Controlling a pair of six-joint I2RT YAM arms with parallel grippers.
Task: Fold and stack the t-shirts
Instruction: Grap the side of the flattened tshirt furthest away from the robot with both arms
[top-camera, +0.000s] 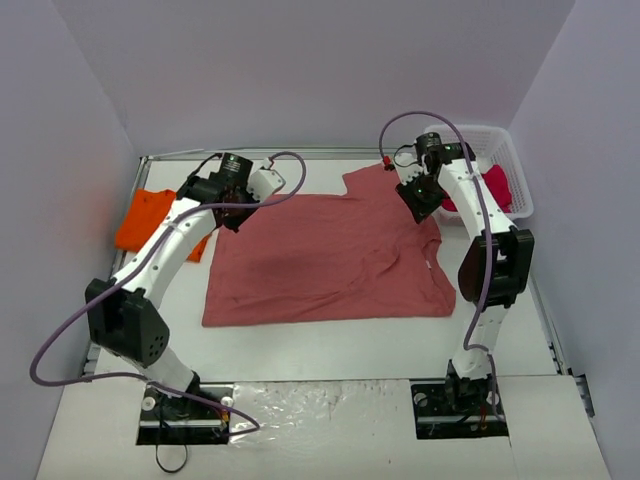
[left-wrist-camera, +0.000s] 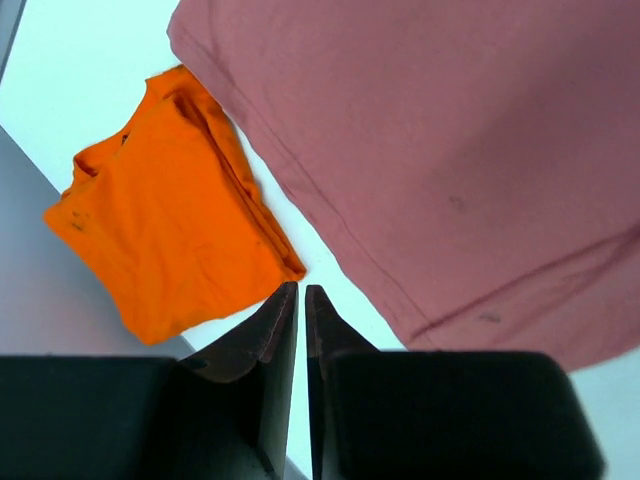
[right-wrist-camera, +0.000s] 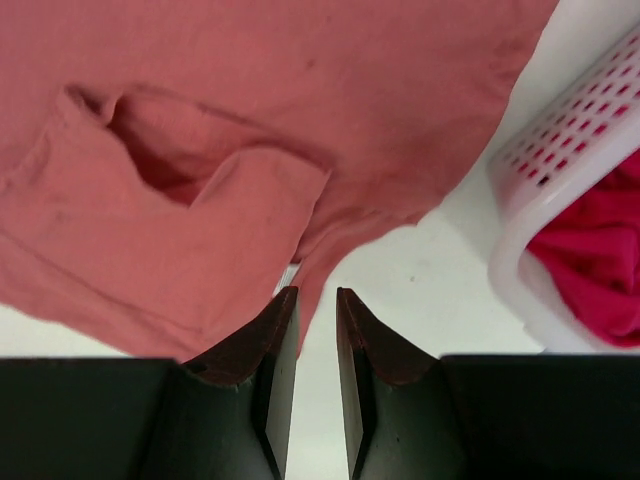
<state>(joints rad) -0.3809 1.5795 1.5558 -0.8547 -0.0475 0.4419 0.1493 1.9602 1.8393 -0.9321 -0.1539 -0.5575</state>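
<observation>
Left wrist view: the left pincer (left-wrist-camera: 301, 290) is all but together and empty, near the orange tee (left-wrist-camera: 170, 230) at the table's (top-camera: 330, 350) left edge. The right pincer (right-wrist-camera: 316, 292), slightly apart and empty, hovers by the brick-red tee's (top-camera: 330, 260) rumpled sleeve. Pinching a single layer there could drag the spread shirt askew. The table is white and the walls pale. A crimson-pink tee (right-wrist-camera: 600, 250) lies in the far-right basket (right-wrist-camera: 530, 180).

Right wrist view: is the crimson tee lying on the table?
No, the crimson tee sits inside the white basket at the right edge of the view.
</observation>
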